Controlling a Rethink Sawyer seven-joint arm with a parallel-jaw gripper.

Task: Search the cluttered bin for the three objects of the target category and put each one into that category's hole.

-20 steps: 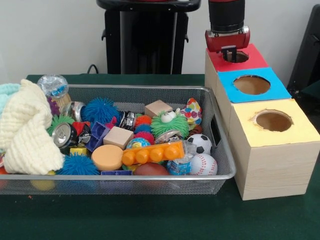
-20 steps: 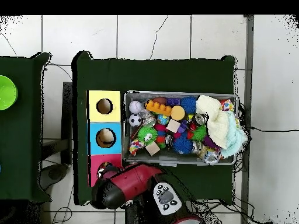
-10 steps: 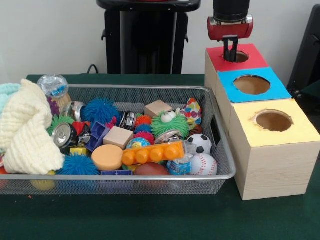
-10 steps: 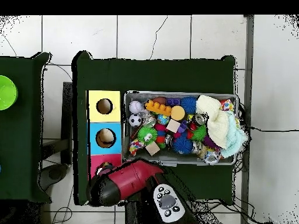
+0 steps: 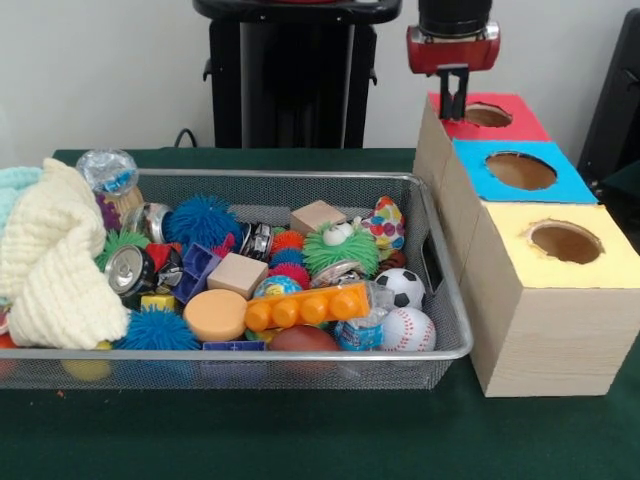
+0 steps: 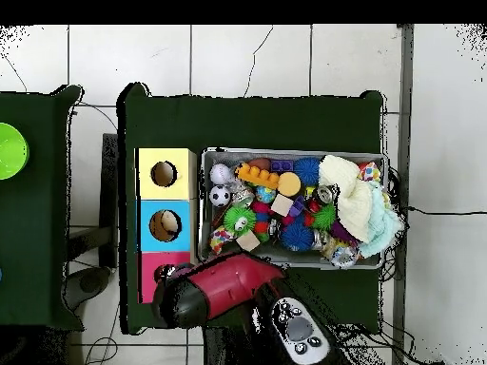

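My gripper (image 5: 453, 103) hangs just above the near-left edge of the red-topped box (image 5: 505, 127), beside its hole (image 5: 487, 115). Its fingers stand close together and look shut, with nothing between them. In the overhead view the red arm (image 6: 219, 288) covers the gripper and part of the red box (image 6: 152, 276). The blue box (image 5: 522, 172) and the yellow box (image 5: 568, 248) continue the row. The mesh bin (image 5: 447, 300) holds a soccer ball (image 5: 402, 286), a baseball (image 5: 407, 328), wooden blocks (image 5: 237, 273), spiky blue balls (image 5: 200, 220), an orange brick (image 5: 305, 308) and cans (image 5: 128, 270).
A cream knitted cloth (image 5: 55, 260) is heaped over the bin's left end. The box row stands skewed, close against the bin's right wall. The black pedestal (image 5: 290, 75) rises behind the bin. A green dish (image 6: 9, 150) lies on a side table.
The gripper has risen out of the red box's hole and shifted slightly left. The row of three boxes has slid and turned a little away from where it stood.
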